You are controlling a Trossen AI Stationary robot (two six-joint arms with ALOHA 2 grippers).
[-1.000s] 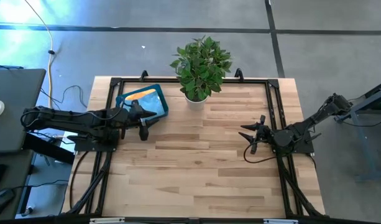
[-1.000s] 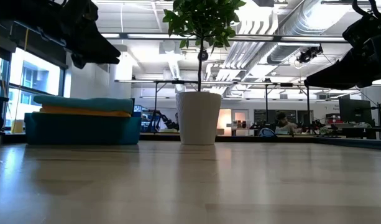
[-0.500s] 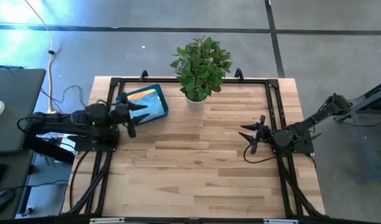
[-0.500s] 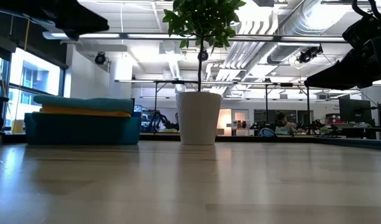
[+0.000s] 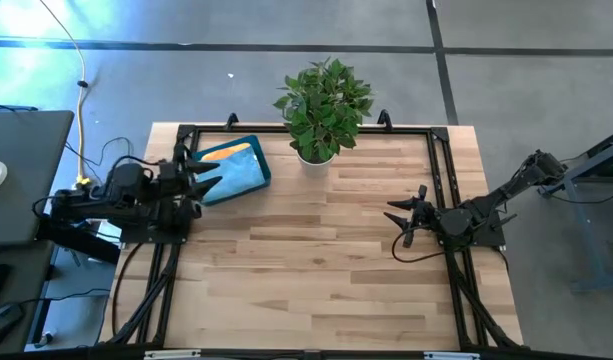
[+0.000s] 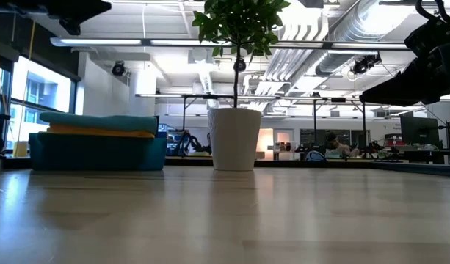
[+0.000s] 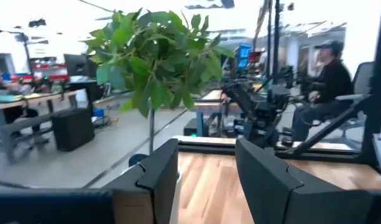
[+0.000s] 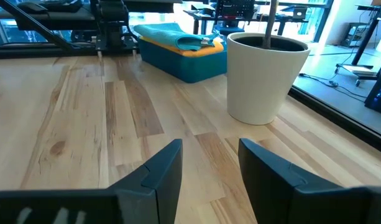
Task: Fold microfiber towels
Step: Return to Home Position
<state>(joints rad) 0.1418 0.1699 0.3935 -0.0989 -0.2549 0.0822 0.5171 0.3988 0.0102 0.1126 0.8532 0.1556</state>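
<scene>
A stack of folded microfiber towels lies in a blue tray (image 5: 263, 178) at the table's far left. A teal-blue towel (image 5: 236, 172) is on top and an orange one (image 5: 226, 153) shows under it. The low view shows the teal layer (image 6: 100, 121) over the orange one (image 6: 100, 133) above the tray's wall (image 6: 98, 154). My left gripper (image 5: 198, 182) is open and empty, just left of the tray near the table's left edge, raised above the table (image 7: 206, 177). My right gripper (image 5: 398, 215) is open and empty at the table's right side (image 8: 210, 168).
A potted plant in a white pot (image 5: 318, 150) stands at the far middle of the table, right of the tray. A black frame (image 5: 286, 130) runs along the table's edges. A seated person (image 7: 330, 81) shows in the room beyond. Bare wood (image 5: 316, 260) fills the middle and near side.
My left gripper has drawn back from beside the tray toward the table's left edge and has risen, leaving the low view almost wholly. The towels and tray have stayed where they were.
</scene>
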